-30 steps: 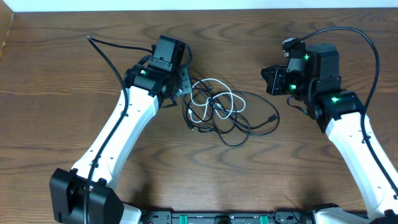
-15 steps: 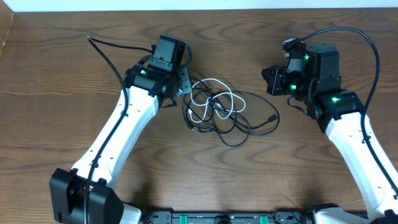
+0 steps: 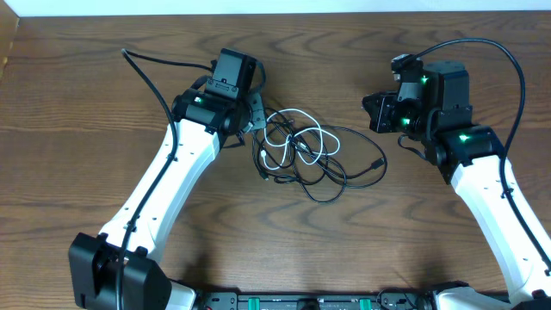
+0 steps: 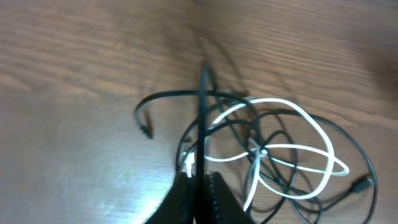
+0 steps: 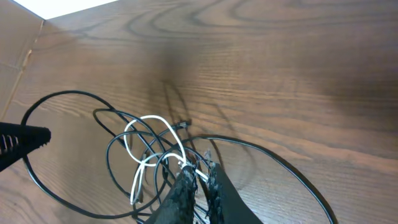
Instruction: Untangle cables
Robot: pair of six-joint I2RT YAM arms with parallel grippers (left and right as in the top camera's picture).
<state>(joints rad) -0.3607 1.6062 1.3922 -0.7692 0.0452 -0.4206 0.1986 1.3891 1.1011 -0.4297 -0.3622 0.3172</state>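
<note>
Cables (image 3: 303, 153) lie tangled (black loops mixed with one white) at centre frame on the wooden surface (image 3: 284, 250). Left pincer (image 3: 256, 117), at the tangle's left edge, is clenched on a black strand; right pincer (image 3: 373, 112), upper right, is clenched empty, apart from them.

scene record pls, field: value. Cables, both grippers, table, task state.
table: brown wood
black cables: loose tangle mid-table, one plug end lying free on its right side
white cable: looped through the black ones
left gripper: at the tangle's left edge, shut, apparently on one of the black cables
right gripper: right of the tangle, apart from it, shut, holding nothing
task state: not yet untangled
</note>
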